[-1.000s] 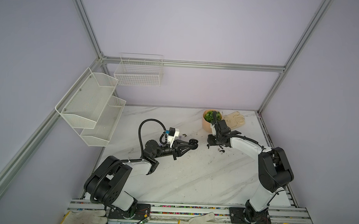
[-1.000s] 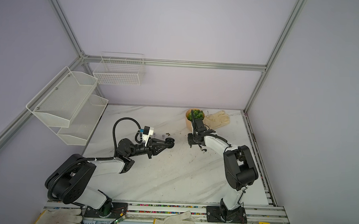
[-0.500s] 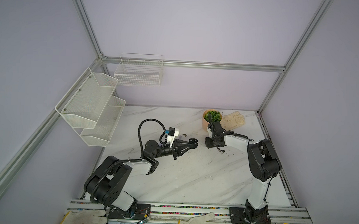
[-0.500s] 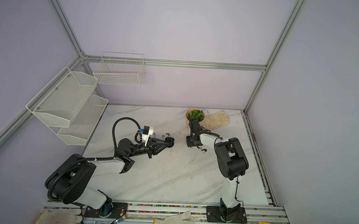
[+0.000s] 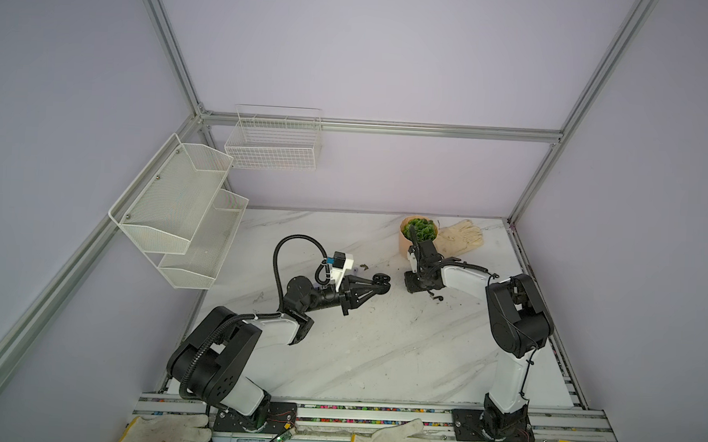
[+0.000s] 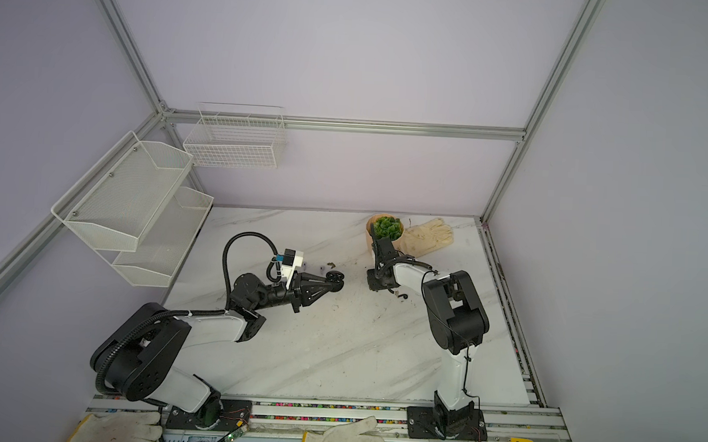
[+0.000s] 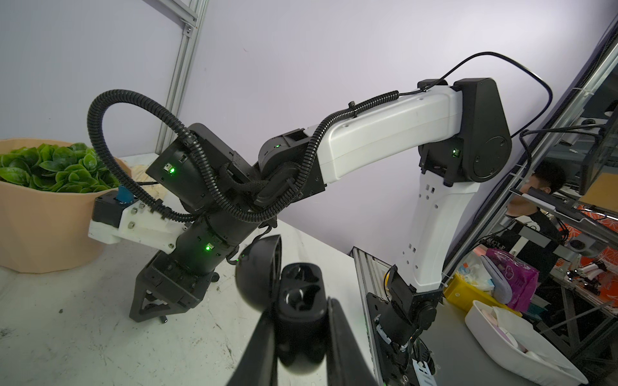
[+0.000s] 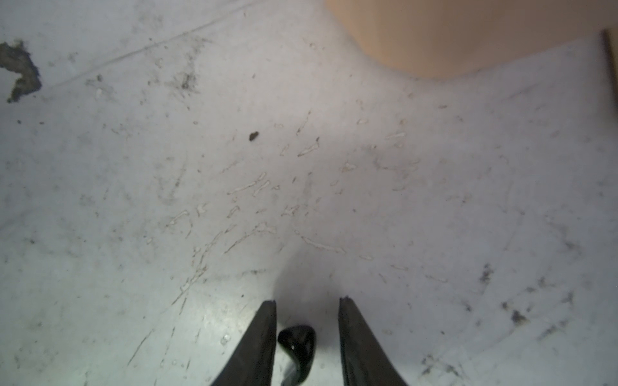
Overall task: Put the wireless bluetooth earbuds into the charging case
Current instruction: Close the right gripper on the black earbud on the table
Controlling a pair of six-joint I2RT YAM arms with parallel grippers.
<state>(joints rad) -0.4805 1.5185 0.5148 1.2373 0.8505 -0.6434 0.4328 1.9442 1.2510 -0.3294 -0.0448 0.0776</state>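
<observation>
**Right fingers astride a black bud, case waiting on the left**

Front rail: stray gloves (image 5: pixel 390 440), not in play.

Mid-surface (image 5: pixel 378 356), left side: left fingers (image 7: pixel 257 354) clamped tight on the black case (image 7: pixel 299 300). It appears clear of the surface, lid (image 7: pixel 257 270) swung open, sockets turned toward the right arm. Sockets look empty, but it's black on black and I can't be sure.

Across from it: right fingers (image 8: pixel 359 351) down at the surface, narrow but not closed, with a black bud (image 8: pixel 297 341) lying between them. It sits nearer one finger, with a gap on the other side. Nothing gripped yet.

Risks, as I judge them:
- The bud is glossy, rounded and off-centre. Closing fingers may shove it sideways or pop it out.
- The tips look low enough to scrape.
- A skewed pinch would make seating it in the case awkward.

Hard to read:
- The bud's stem runs off the wrist frame, so its lie is unclear, and the top views hide it under the wrist.
- A dark curl (image 5: pixel 437 297) just beside the right arm is probably another bud.
- Pale specks (image 6: pixel 321 267) near brown debris (image 6: pixel 331 264) may be the lilac buds, but they are too small to tell.

Far edge: pot (image 5: pixel 404 243), one more glove (image 5: pixel 461 238).
</observation>
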